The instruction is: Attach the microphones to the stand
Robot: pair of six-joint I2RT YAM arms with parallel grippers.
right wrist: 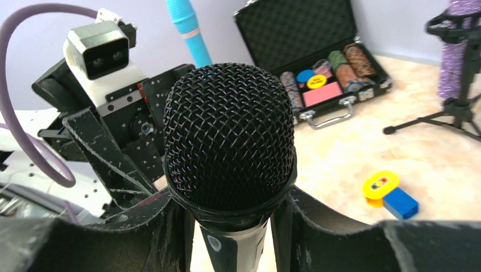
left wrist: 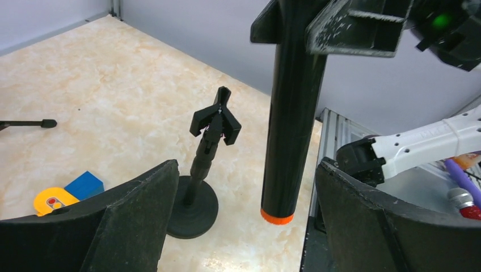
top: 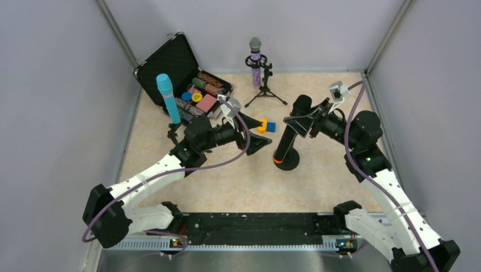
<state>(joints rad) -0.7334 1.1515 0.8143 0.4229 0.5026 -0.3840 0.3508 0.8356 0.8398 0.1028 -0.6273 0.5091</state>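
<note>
Between the jaws of the right pincer [top: 309, 120], clamped just under its grille, the black microphone [top: 288, 136] hangs upright, orange end down and apparently clear of the table. Just beside that lower end stands the round-base stand [left wrist: 205, 156], its forked clip empty. The left pincer [top: 260, 141], jaws wide apart and holding nothing, faces the microphone's lower body from the other side. The light-blue microphone [top: 168, 97] and the purple microphone [top: 256, 65] already sit in stands of their own, well beyond the left pincer. The step in hand is therefore seating the last microphone. Next, the right pincer must line the body up with the clip and press it in, perhaps while the left pincer steadies the stand.
</note>
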